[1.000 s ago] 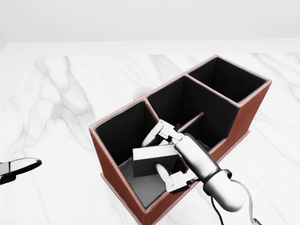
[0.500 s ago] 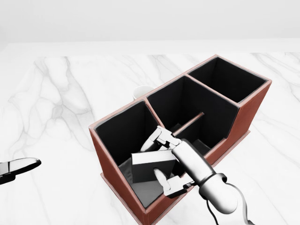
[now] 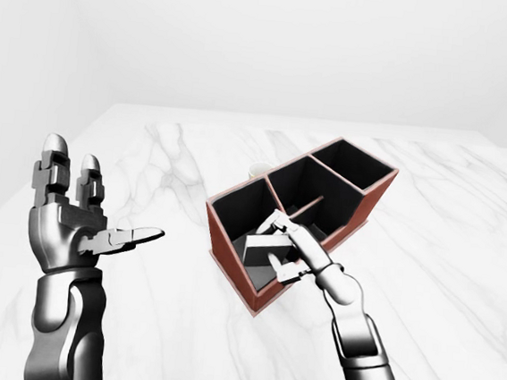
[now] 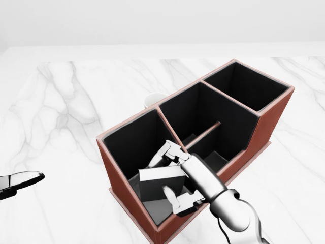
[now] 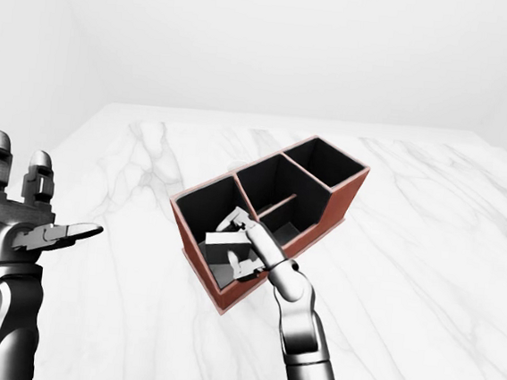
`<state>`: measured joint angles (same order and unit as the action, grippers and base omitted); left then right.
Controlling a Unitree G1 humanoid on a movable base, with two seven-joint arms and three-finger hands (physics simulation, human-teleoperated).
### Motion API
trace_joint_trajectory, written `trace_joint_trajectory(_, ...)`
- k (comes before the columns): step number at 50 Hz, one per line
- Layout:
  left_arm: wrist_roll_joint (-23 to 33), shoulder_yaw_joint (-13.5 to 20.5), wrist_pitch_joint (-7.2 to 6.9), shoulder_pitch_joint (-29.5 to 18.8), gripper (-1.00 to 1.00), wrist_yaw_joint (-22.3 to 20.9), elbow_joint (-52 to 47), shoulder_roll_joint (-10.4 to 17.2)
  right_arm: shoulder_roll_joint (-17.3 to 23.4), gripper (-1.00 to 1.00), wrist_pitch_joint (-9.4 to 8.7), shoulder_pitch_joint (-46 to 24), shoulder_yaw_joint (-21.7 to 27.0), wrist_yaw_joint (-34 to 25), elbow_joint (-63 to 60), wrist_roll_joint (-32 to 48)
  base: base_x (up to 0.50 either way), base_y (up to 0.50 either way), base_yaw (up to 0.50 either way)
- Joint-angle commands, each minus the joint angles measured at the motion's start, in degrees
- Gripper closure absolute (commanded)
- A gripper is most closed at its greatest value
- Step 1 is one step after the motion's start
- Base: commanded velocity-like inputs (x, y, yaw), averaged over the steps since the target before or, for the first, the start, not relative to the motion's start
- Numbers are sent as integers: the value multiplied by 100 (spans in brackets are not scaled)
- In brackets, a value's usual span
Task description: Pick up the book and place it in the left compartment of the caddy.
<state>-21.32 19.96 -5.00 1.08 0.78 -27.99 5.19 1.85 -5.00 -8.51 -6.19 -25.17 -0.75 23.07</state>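
On the marble table (image 4: 61, 101) the red-brown caddy (image 4: 266, 122) sits at an angle, and I place everything by it. From my head view it has black-lined compartments: one at its far upper-right end, a middle one split by a thin divider, and the left one nearest the view's lower left.

My right arm comes up from below the caddy and reaches over its near wall into that left compartment. My right hand (image 4: 177, 175) has its fingers closed round the book (image 4: 160, 180), a dark block with a pale top edge; two fingers lie on the upper side and the thumb presses from below. The book is tilted, inside the left compartment's walls; I cannot tell whether it touches the grey floor there.

Well apart to the left of the caddy, my left hand (image 3: 76, 218) is raised upright, palm inward, fingers spread and holding nothing.

Just behind the caddy's left compartment, a small white cup (image 4: 152, 99) peeks above the wall.
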Motion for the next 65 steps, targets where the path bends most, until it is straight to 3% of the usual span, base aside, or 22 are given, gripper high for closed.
trace_joint_trajectory(1, 7, -5, 0, -1, -100, -6, 30, -5, -39, 100, 0, -70, 36, 159, -97, -251, 0, 0, 0)
trace_joint_trajectory(6, -2, -4, 0, 3, -100, 2, 14, -3, -32, 100, 0, -111, 61, 154, -92, -243, 0, 0, 0)
trace_joint_trajectory(7, 7, -15, 0, 1, -100, -2, 29, -8, -41, -71, 0, -102, 61, 157, -95, -248, 0, 0, 0)
trace_joint_trajectory(8, 5, -15, 0, 0, -100, 0, 26, -7, -41, -100, 0, -99, 57, 162, -76, -248, 0, 0, 0)
trace_joint_trajectory(36, 2, -6, 0, 0, -100, -11, 36, 0, -62, -100, 0, 32, -4, 199, -198, -255, 0, 0, 0)
trace_joint_trajectory(47, -10, 0, 0, 21, -100, 1, -39, -6, 40, -100, 0, 198, -209, -300, -1952, 50, 0, 0, 0)
trace_joint_trajectory(65, -8, 17, 0, 20, -100, -2, -71, -14, 233, -100, 0, 227, -138, -684, -3628, 219, 0, 0, 0)
